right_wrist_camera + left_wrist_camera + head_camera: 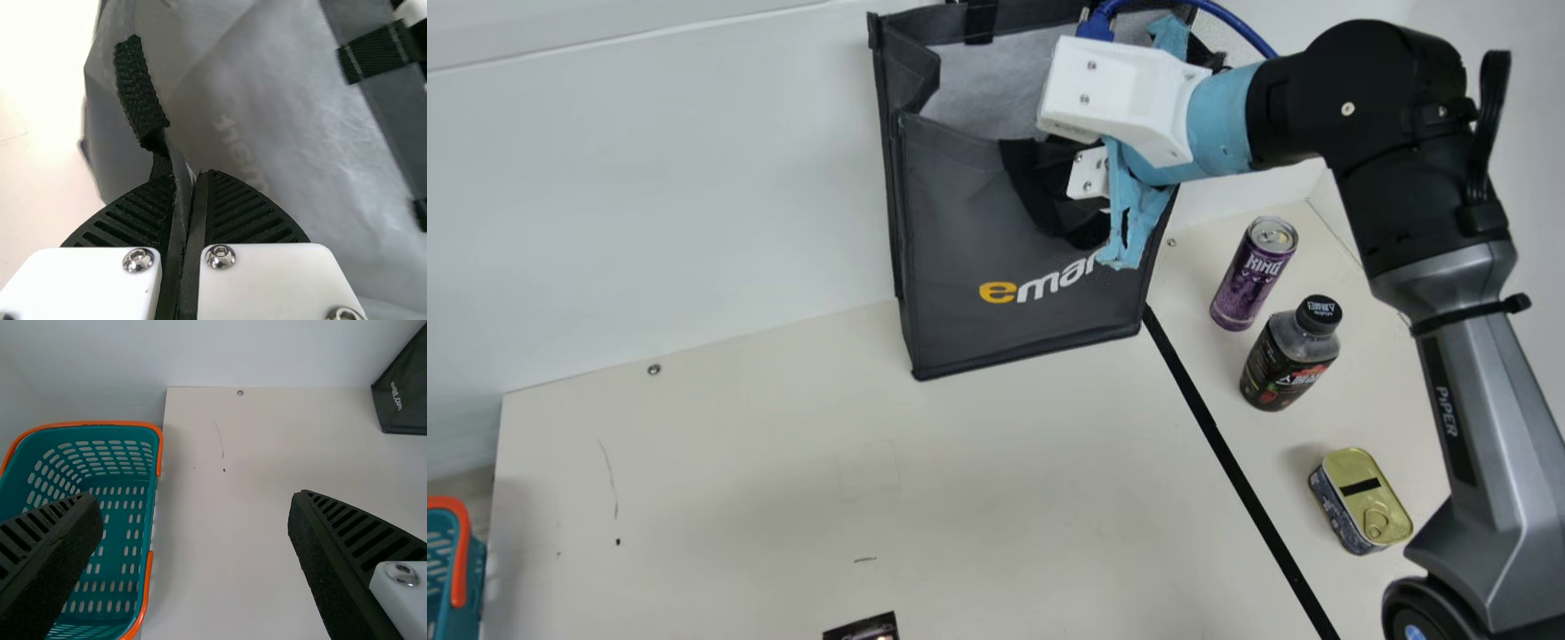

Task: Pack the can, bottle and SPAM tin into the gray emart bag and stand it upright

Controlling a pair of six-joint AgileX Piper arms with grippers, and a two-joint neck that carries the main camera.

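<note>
Emart bag point(969, 231) upright; right end effector point(1089, 173) pinches its rim point(179, 167); left one point(195, 497) wide.

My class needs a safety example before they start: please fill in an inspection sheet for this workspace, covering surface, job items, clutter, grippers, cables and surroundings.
Surface: cream table, a few dark marks, black strip across it.
Job's things: gray bag upright, top open; can and bottle standing, SPAM tin lid up, all outside it.
Clutter: teal basket beside the table; dark printed item at the near side.
Grippers: left gripper open; right gripper clamping the bag's edge.
Cables: blue cable at the right wrist.
Surroundings: pale wall behind.
</note>
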